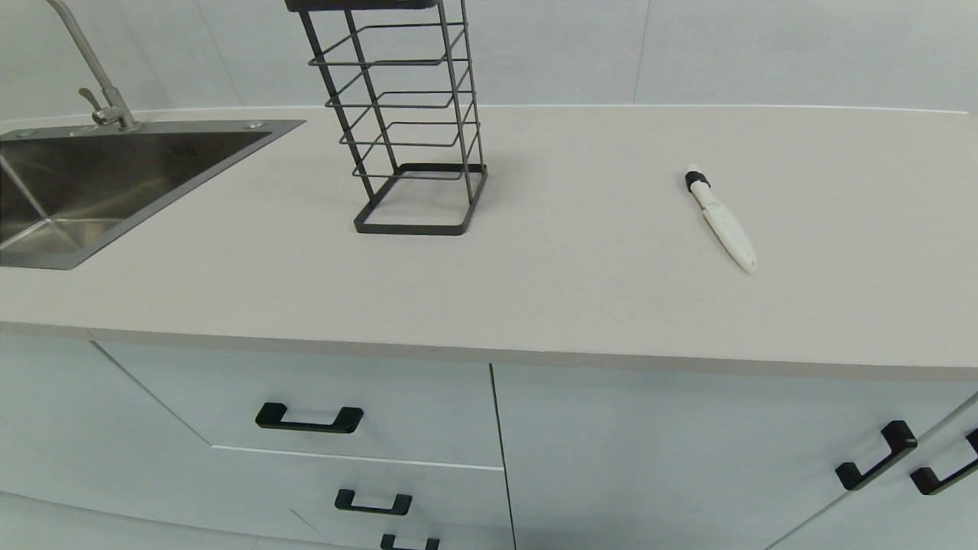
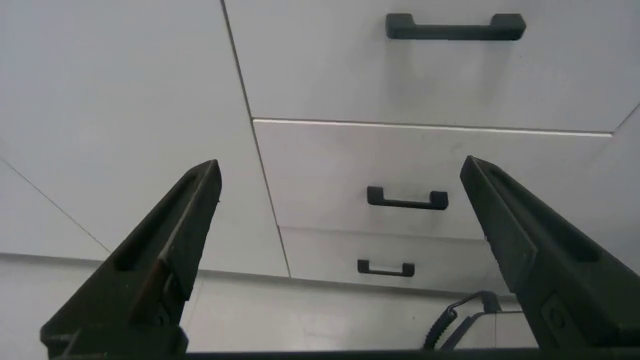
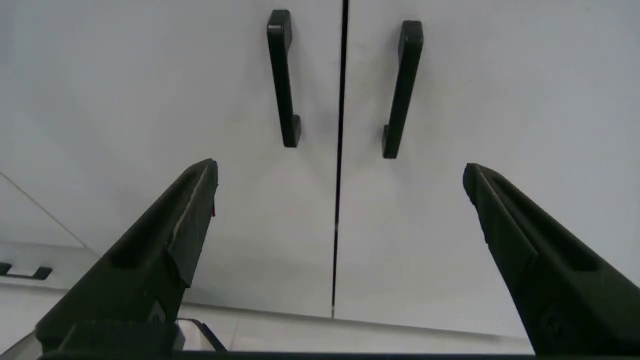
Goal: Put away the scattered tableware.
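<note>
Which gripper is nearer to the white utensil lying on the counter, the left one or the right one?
Probably right. The right gripper faces the paired door handles, under the counter end holding the utensil; the left gripper faces the drawers farther left.

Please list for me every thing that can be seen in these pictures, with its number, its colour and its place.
utensil: one, white with a black band, lying on the countertop, right of the rack
rack: one, black wire, upright, mid-countertop
sink: one, steel, set into the countertop's left end
faucet: one, metal, behind the sink
countertop: one, light grey
drawer handles: three, black, stacked below the rack
door handles: two, black, lower right
left gripper: one, dark, open, facing the drawers
right gripper: one, dark, open, facing the doors
</note>
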Robot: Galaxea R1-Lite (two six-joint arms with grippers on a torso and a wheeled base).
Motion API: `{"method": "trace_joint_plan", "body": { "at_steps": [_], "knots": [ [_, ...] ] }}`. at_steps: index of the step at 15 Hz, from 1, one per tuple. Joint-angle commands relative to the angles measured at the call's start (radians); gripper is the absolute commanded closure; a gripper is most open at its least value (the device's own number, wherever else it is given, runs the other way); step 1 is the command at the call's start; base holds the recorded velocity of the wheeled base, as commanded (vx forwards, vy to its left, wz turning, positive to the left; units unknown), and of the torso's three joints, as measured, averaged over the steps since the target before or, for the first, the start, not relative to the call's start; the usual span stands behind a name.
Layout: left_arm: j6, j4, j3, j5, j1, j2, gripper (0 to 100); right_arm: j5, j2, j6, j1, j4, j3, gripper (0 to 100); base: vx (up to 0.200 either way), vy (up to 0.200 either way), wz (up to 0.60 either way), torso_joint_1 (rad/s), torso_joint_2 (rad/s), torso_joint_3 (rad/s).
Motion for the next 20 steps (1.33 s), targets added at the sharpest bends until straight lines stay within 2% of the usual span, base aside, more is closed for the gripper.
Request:
{"method": "trace_joint_plan", "body": {
  "at_steps": [1, 5, 6, 7, 8, 11, 16, 20],
  "knots": [
    [-0.003, 0.0, 0.0, 0.0, 0.0, 0.002, 0, 0.002, 0.001, -0.001, 0.0, 0.0, 0.0, 0, 0.0, 0.0, 0.0, 0.217, -0.43, -0.183],
    [0.007, -0.002, -0.002, 0.0, 0.002, 0.002, 0, 0.002, 0.001, -0.001, 0.0, 0.0, 0.0, 0, 0.0, 0.0, 0.0, 0.239, -0.45, -0.211],
    [0.082, 0.002, -0.002, 0.002, 0.0, 0.002, 0, 0.002, 0.001, -0.003, 0.0, 0.0, 0.0, 0, 0.0, 0.0, 0.0, 0.051, -0.46, -0.227],
    [0.113, -0.002, 0.0, -0.001, 0.002, 0.002, 0, 0.002, 0.001, -0.003, 0.0, 0.0, 0.0, 0, 0.0, 0.0, 0.0, 0.041, -0.47, -0.207],
    [0.118, -0.002, -0.002, -0.007, 0.002, 0.002, 0, 0.002, 0.001, -0.003, 0.0, 0.0, 0.0, 0, 0.0, 0.0, 0.0, 0.173, -0.5, -0.222],
    [0.099, 0.0, -0.002, -0.006, 0.002, 0.002, 0, 0.002, 0.001, -0.003, 0.0, 0.0, 0.0, 0, 0.0, 0.0, 0.0, 0.378, -0.49, -0.227],
    [0.107, -0.002, 0.0, -0.009, 0.002, 0.002, 0, 0.002, 0.001, -0.004, 0.0, 0.0, 0.0, 0, 0.0, 0.0, 0.0, 0.293, -0.51, -0.245],
    [0.079, 0.0, 0.0, -0.007, 0.0, 0.002, 0, 0.002, 0.001, -0.003, 0.0, 0.0, 0.0, 0, 0.0, 0.0, 0.0, 0.282, -0.53, -0.255]
  ]
}}
